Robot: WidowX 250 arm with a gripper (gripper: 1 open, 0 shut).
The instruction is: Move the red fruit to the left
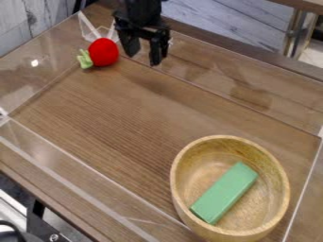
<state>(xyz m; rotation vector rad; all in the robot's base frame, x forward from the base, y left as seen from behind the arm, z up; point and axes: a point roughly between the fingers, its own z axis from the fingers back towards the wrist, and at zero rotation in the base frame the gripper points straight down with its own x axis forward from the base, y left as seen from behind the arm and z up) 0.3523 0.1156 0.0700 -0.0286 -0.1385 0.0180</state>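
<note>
Camera view, looking down across a wood-grain table (127,132) edged by a low clear wall: the red fruit (101,52) lies near eleven o'clock in the picture, on the tabletop close to the far-left corner. It is round, and its green leafy cap (83,60) pokes out on its left side, towards nine o'clock. It rests on the wood by itself, with nothing gripping it.

Just to the right of the fruit, at about three o'clock from it, hangs the black gripper (142,45), pointing straight down from the arm that enters at twelve o'clock. Its fingers (161,49) are spread wide apart, with a clear gap between them, and nothing is caught in that gap. The nearest finger sits very close to the fruit's right side; whether it actually touches cannot be told from this angle. The fingertips are low, close above the tabletop.

At about five o'clock in the picture, well apart from both fruit and gripper, sits a wooden bowl (190,156). A flat green rectangular block (225,192) lies slanted inside it, one end towards one o'clock and the other towards seven o'clock.
</note>
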